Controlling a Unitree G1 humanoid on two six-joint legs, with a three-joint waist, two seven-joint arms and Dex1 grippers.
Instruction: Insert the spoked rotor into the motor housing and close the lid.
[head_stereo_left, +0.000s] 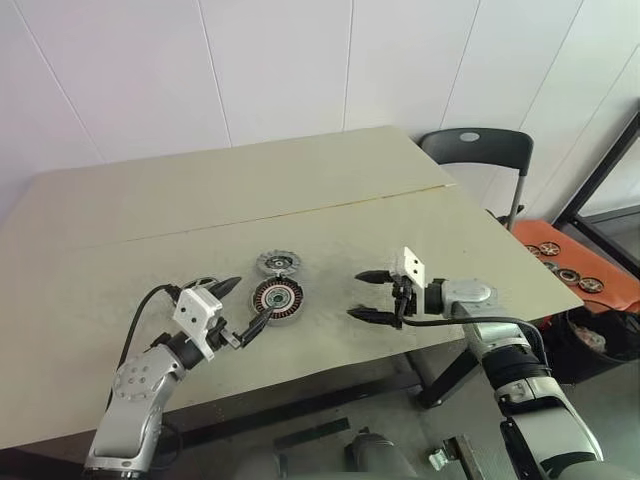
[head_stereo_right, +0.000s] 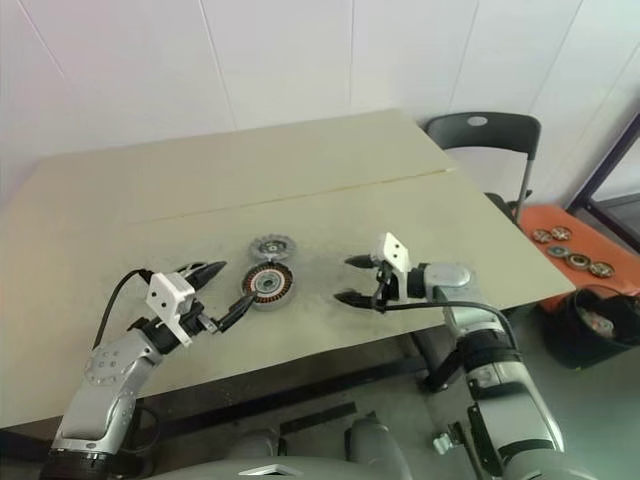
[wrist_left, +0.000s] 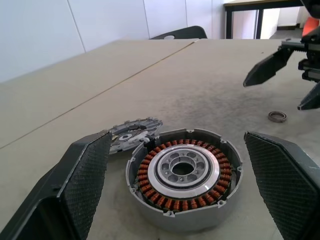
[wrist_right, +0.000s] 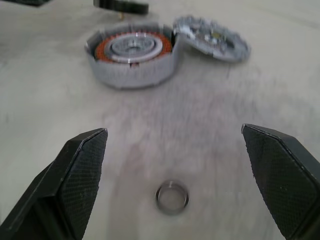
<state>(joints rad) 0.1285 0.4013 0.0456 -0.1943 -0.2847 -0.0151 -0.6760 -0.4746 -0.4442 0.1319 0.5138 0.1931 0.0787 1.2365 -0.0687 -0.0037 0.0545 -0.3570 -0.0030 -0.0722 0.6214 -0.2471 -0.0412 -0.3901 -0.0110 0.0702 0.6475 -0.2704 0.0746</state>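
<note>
The motor housing (head_stereo_left: 277, 297), a round puck with copper windings and a silvery centre (wrist_left: 182, 172), lies on the table near the front. Against its far side rests the lid (head_stereo_left: 277, 263), a grey disc with a notched rim (wrist_right: 212, 37). The spoked rotor is partly hidden behind my left gripper. My left gripper (head_stereo_left: 252, 302) is open just left of the housing, one finger on each side of its near edge, touching nothing. My right gripper (head_stereo_left: 355, 294) is open to the housing's right, pointing at it, with nothing between its fingers. A small metal ring (wrist_right: 172, 197) lies on the table under the right gripper.
The beige table (head_stereo_left: 150, 230) has a seam running across its middle. A black chair (head_stereo_left: 478, 150) stands beyond the table's right corner. An orange tray (head_stereo_left: 600, 270) with several round motor parts lies on the right, with a dark bin (head_stereo_right: 590, 325) beside it.
</note>
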